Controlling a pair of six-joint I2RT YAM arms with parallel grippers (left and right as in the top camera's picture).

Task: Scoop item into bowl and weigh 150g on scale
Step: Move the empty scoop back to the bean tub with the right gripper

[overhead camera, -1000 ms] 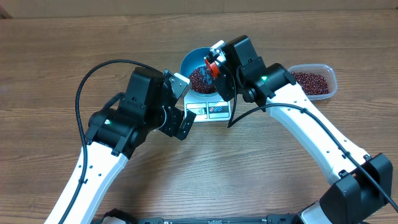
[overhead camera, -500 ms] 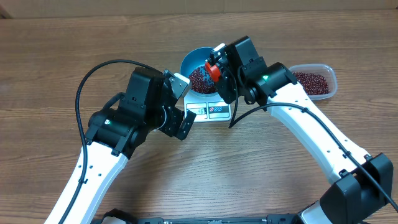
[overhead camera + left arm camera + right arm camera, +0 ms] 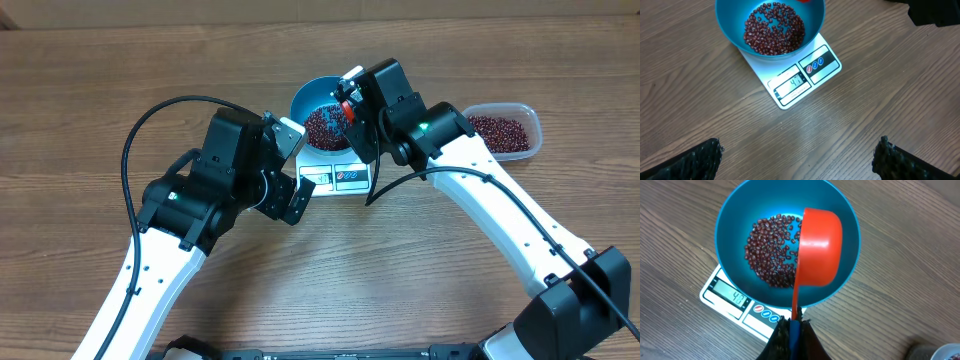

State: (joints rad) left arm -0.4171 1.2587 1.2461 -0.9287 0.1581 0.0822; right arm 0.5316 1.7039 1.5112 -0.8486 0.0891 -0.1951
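While the right gripper [image 3: 794,327] is clamped tight on the thin handle of a red-orange scoop [image 3: 819,247], the scoop's cup hangs inside the bowl [image 3: 737,215], turned on its side with its rounded back up and its mouth toward the beans [image 3: 770,252]; what is left inside it cannot be seen. The beans lie in a loose heap on the bowl's floor, more to the side away from the scoop. The bowl sits on the scale [image 3: 747,316], covering most of it, so that only the edge with the display and buttons shows. The left gripper [image 3: 797,150] is spread wide and holds nothing, hovering above the table [image 3: 80,100] just off the scale's display edge. More beans lie in a clear tub [image 3: 537,128] beside the right arm, apart from the scale.
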